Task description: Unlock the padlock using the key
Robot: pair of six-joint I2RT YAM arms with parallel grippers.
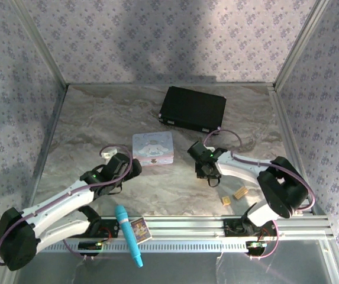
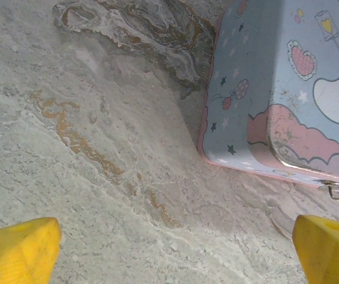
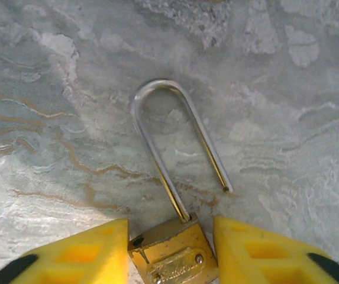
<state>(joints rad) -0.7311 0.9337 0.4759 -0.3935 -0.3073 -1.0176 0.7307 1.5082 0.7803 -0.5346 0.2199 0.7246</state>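
Nearest the arm bases, the two tan blocks (image 1: 240,193) lie on the marbled table (image 1: 98,118) just inside the rail, on the right arm's side and apart from the work. Just beyond them the right gripper (image 3: 170,235) is down at the table surface. In its wrist view the padlock (image 3: 173,255) lies flat directly between the yellow fingers (image 3: 80,257). The brass body sits in the gap, close against a finger on each side, but I cannot tell whether they pinch it or merely flank it. The padlock's long axis runs straight out ahead of the fingers, with the body nearest the wrist and the silver shackle (image 3: 159,83) reaching away and leaning a little left. One leg enters the body, while the free tip (image 3: 225,188) of the other rests on the stone clear of the body, so the lock looks already sprung. The right arm is plainly the nearer one. The left gripper (image 2: 172,260) hovers well apart across the table, fingers spread wide on nothing, with the pastel tin (image 2: 275,89) just ahead and to one side. I judge that any coming move turns on the body sitting centred between the right fingers. Farthest back lies the black case (image 1: 193,109).
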